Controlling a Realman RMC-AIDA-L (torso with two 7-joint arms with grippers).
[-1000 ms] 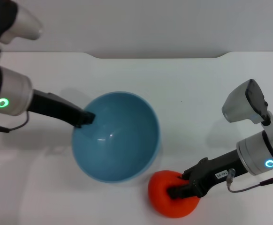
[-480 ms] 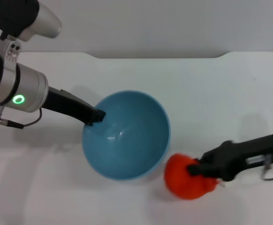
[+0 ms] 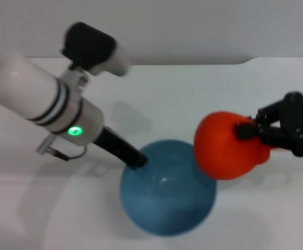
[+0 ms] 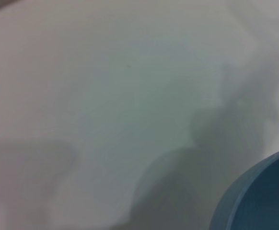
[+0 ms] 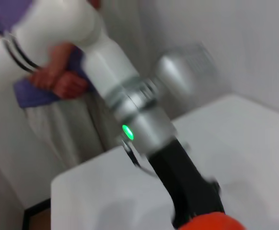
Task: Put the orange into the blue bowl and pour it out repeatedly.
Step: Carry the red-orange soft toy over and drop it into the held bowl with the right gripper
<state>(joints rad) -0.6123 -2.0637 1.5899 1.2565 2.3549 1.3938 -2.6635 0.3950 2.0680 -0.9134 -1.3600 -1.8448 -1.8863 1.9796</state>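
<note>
The blue bowl (image 3: 167,190) is held in the air above the white table near the front middle, its opening facing up. My left gripper (image 3: 136,159) reaches in from the upper left and is shut on the bowl's left rim. My right gripper (image 3: 244,132) comes in from the right, shut on the orange (image 3: 223,146), and holds it in the air just above and to the right of the bowl. A piece of the bowl's rim (image 4: 254,201) shows in the left wrist view. The top of the orange (image 5: 210,222) shows in the right wrist view, with my left arm (image 5: 130,110) behind it.
The white table (image 3: 182,99) stretches back to a grey wall. A person in purple (image 5: 43,81) stands beyond the table's far side in the right wrist view.
My right gripper has lifted the orange off the table, up and to the right. My left arm has swung in, carrying the bowl rightward and toward the front.
</note>
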